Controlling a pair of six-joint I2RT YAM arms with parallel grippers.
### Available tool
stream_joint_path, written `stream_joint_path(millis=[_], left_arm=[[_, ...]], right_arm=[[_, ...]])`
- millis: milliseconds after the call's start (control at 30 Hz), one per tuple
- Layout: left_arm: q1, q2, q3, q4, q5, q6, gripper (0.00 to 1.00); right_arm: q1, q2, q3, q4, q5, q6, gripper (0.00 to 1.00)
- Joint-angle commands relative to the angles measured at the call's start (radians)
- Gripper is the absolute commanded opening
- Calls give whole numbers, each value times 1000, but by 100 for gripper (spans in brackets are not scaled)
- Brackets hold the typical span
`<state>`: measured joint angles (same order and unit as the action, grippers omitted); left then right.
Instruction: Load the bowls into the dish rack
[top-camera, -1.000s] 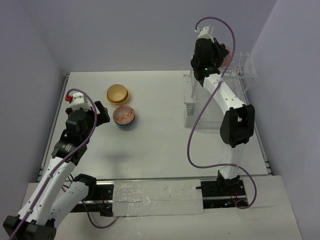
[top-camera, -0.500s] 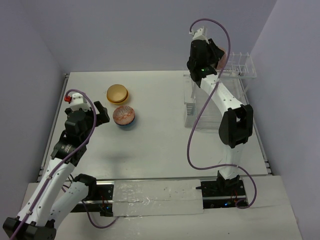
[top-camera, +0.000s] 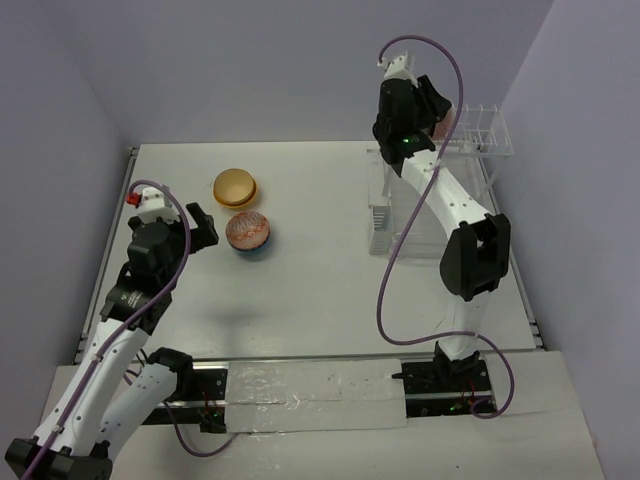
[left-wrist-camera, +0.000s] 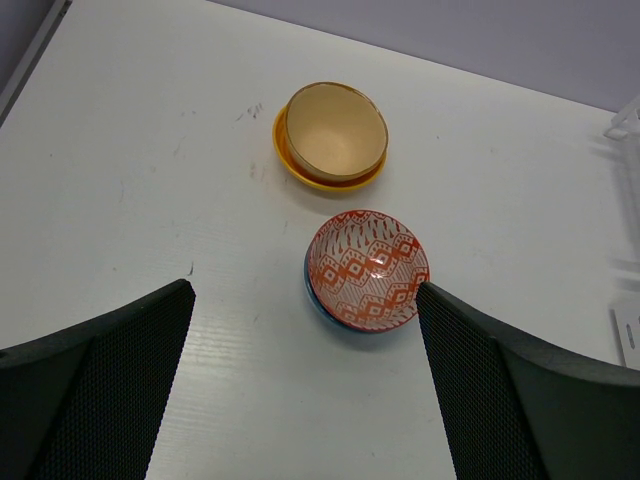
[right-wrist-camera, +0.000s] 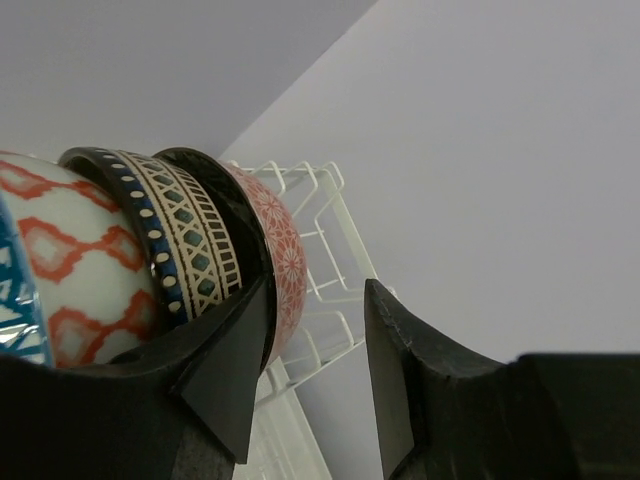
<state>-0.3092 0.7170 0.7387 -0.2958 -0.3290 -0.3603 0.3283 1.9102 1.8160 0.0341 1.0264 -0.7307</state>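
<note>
My right pincer (right-wrist-camera: 318, 290): jaws apart, empty, beside pink patterned bowl (right-wrist-camera: 288, 250) in far-right dish rack (top-camera: 480, 140). Left pincer (left-wrist-camera: 305, 290): wide apart, empty.

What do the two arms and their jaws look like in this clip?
The left arm and right arm share white links with black joint housings. A purple cable loops along each. The left wrist carries a red tab; the right shows a green light. The jaws are black, the left ones mesh-textured inside.
</note>
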Motion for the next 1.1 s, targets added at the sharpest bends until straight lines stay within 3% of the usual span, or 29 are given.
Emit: stream_joint_path(millis=[0, 333, 467, 567, 733, 967, 1067], left_arm=[[-4, -21, -9, 30, 16, 4, 99], [-7, -33, -9, 34, 19, 4, 99], [-7, -36, -9, 35, 21, -2, 99], [-7, -37, -10, 37, 24, -5, 99], [-8, -28, -9, 35, 28, -17, 99], [-8, 54, 27, -2, 80, -60, 99], [-8, 113, 54, -49, 74, -100, 99]], right_arm=[[31, -73, -1, -28, -40, 83, 51], [72, -131, 6, -158, -57, 204, 53], [78, -203, 23, -315, -138, 411, 55], [78, -333, -3, -385, -262, 566, 62], [80, -525, -148, -399, -483, 747, 72], [78, -850, -438, -330, -640, 962, 88], [78, -945, -559, -336, -683, 998, 89]])
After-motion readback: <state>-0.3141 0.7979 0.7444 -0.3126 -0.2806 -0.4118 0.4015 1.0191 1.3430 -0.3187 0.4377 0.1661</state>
